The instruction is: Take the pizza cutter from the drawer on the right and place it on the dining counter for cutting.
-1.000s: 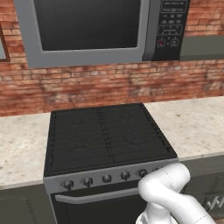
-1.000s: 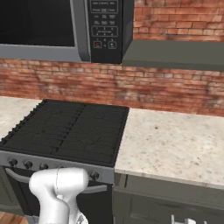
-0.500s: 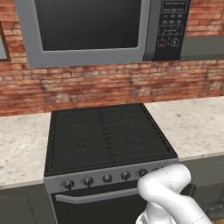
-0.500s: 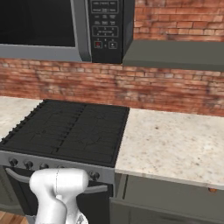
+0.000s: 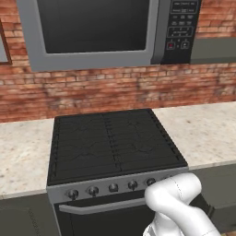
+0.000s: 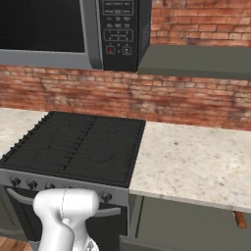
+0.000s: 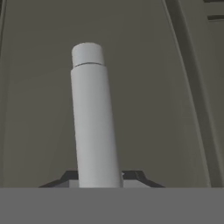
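Note:
In the hand view my gripper is shut on the silver bar handle of the drawer, whose dark grey front lies behind the handle. A dark fingertip shows on either side of the bar's base. In the right base view the drawer sits under the stone top, to the right of the stove. At the drawer's upper right edge, the stubby reddish-brown handle of the pizza cutter peeks out. My white arm bends down in front of the oven, below the frame edge. The dining counter is out of view.
A black stove with a row of knobs stands between beige stone tops. The oven door's silver bar is close beside my arm. A microwave hangs above against the brick wall.
A pale patch low by the drawer front, seen a second ago in both base views, is gone. The arm's elbow has hardly moved.

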